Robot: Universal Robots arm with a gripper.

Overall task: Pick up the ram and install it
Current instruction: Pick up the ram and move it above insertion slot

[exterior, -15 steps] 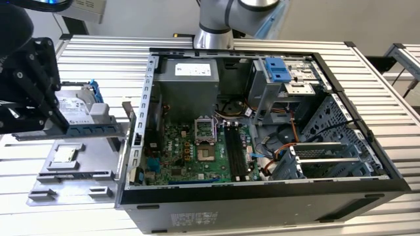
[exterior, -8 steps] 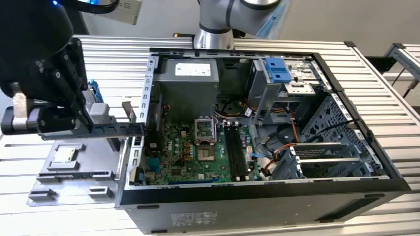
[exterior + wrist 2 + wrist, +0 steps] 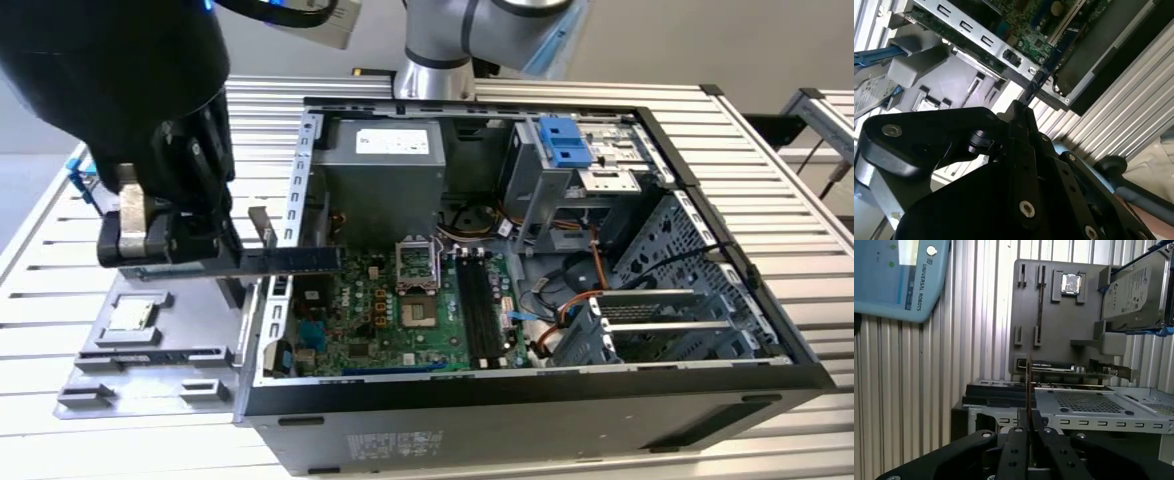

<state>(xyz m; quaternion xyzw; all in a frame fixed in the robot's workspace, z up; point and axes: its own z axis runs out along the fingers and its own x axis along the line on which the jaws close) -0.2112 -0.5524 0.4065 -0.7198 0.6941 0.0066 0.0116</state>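
**Ram pinched in the gripper at the case's edge**

The gripper point(image 3: 220, 250) has its fingers pressed together on one end of the ram point(image 3: 294, 261), which it holds in the air. In the exterior view the blue stick lies roughly level. It crosses the metal side wall of the open computer case point(image 3: 534, 405) on the exterior view's left, and its free end points toward the motherboard point(image 3: 387, 320). The black memory slots point(image 3: 481, 310) lie further toward the exterior view's right, apart from the stick. Both wrist views show the ram point(image 3: 1028, 385) edge-on between the fingers. A grey parts tray point(image 3: 127, 355) sits on the slatted table point(image 3: 40, 280) just beside the case
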